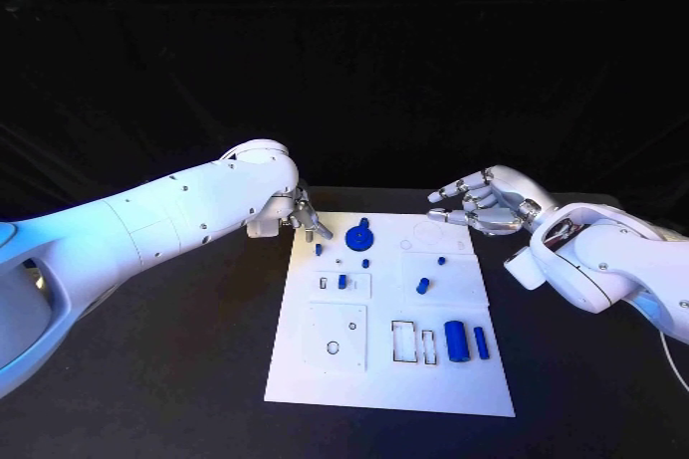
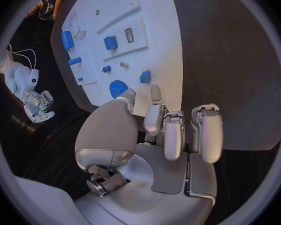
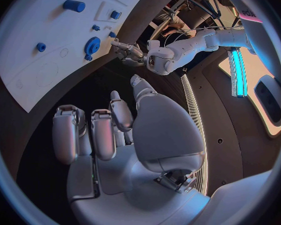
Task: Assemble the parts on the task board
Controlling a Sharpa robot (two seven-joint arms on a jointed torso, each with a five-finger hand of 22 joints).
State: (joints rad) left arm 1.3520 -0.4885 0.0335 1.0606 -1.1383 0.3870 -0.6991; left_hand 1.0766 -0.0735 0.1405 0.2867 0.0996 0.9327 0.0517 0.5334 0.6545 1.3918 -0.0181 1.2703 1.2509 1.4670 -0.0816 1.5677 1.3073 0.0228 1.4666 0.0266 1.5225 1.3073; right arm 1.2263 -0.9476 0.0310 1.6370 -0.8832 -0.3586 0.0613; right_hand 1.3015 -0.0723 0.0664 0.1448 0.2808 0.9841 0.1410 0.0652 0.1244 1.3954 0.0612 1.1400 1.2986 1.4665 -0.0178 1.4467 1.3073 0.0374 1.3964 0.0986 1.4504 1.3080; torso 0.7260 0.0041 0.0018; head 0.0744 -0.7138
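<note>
Head view: the white task board [image 1: 376,379] lies in the middle of the black table [image 1: 172,379], long side running away from the robot. Blue parts on it: a gear-like disc [image 1: 359,239] near the far left corner, a large cylinder [image 1: 455,341] and a slimmer bar [image 1: 481,344] side by side at the near right, a small peg [image 1: 424,286] mid-board, a few smaller pieces between. Left hand [image 1: 298,218] hovers at the board's far left corner, fingers pointing down, holding nothing; fingertips near the disc, contact cannot be told. Right hand [image 1: 481,205] is raised beyond the far right corner, off the board, fingers curled loosely and apart, empty. Left wrist view: left hand [image 2: 168,130] over the board edge, fingers [image 2: 206,132] extended and slightly separated, thumb tip just beside the gear-like disc [image 2: 118,88]; no part gripped. Right wrist view: right hand [image 3: 109,130] above dark table, well apart from the task board [image 3: 47,80], fingers [image 3: 65,135] side by side with gaps, nothing held.
</note>
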